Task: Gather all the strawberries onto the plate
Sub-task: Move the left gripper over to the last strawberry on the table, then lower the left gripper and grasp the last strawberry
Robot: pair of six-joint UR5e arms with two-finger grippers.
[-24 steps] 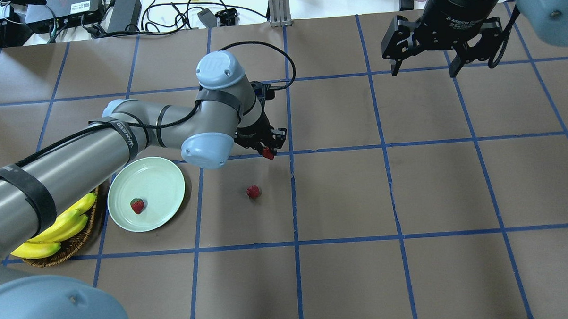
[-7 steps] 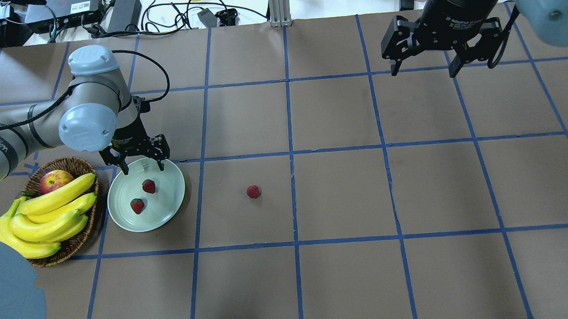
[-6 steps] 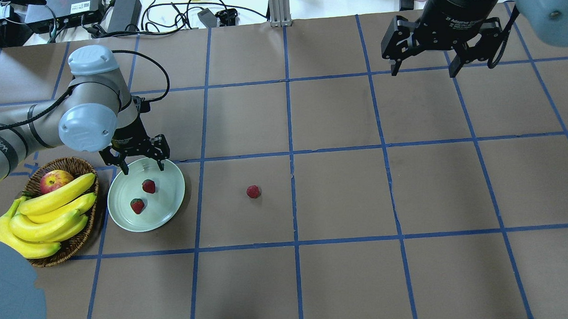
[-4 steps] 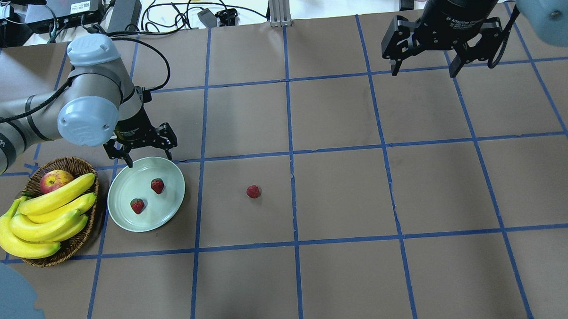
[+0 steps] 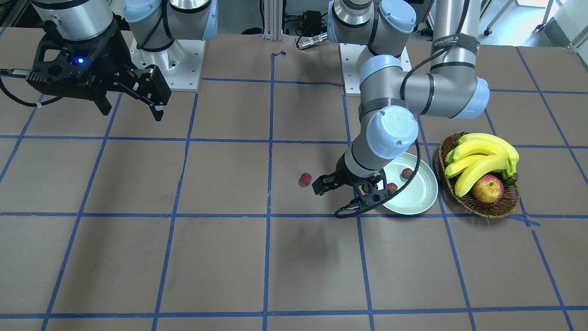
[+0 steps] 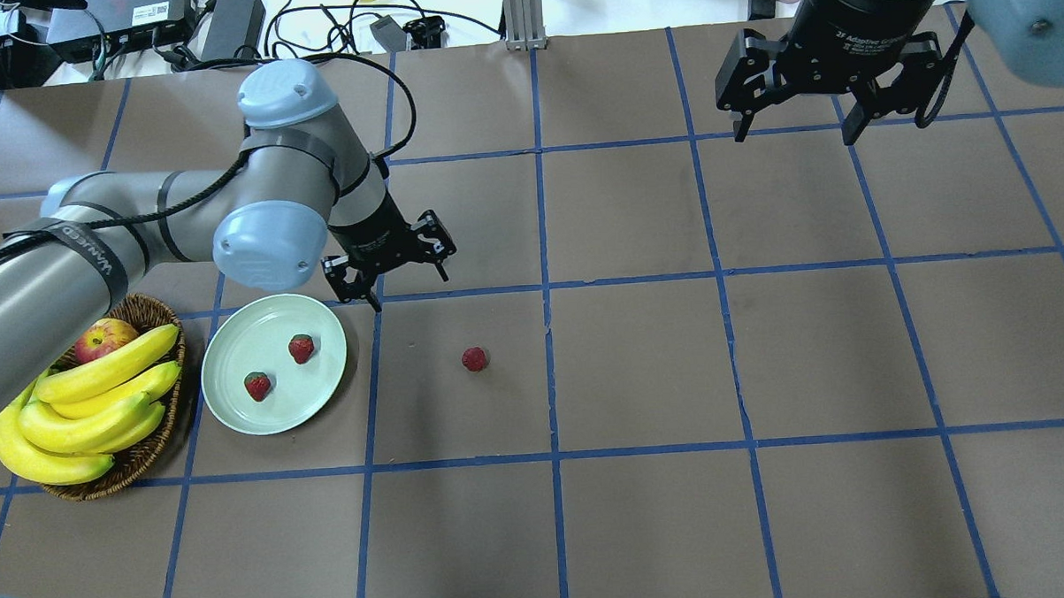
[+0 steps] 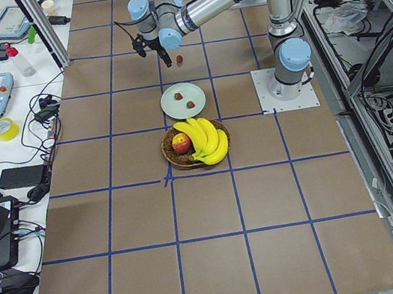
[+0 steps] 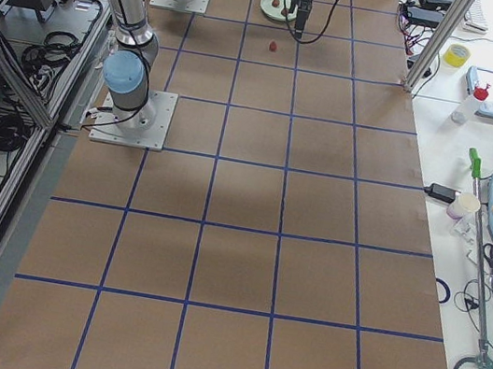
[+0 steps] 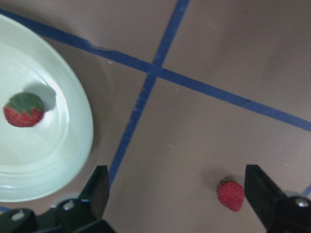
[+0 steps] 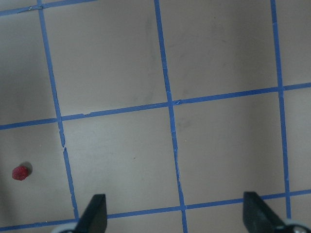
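Strawberry [image 6: 474, 358] on table [image 6: 641, 375], left hand [image 6: 410, 291] spread, hovering beside plate [image 6: 235, 407]

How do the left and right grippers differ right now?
The left gripper hangs low; the right gripper is held high. The left gripper is beside the plate, near the loose strawberry; the right gripper is far from any fruit. Both are open and empty.
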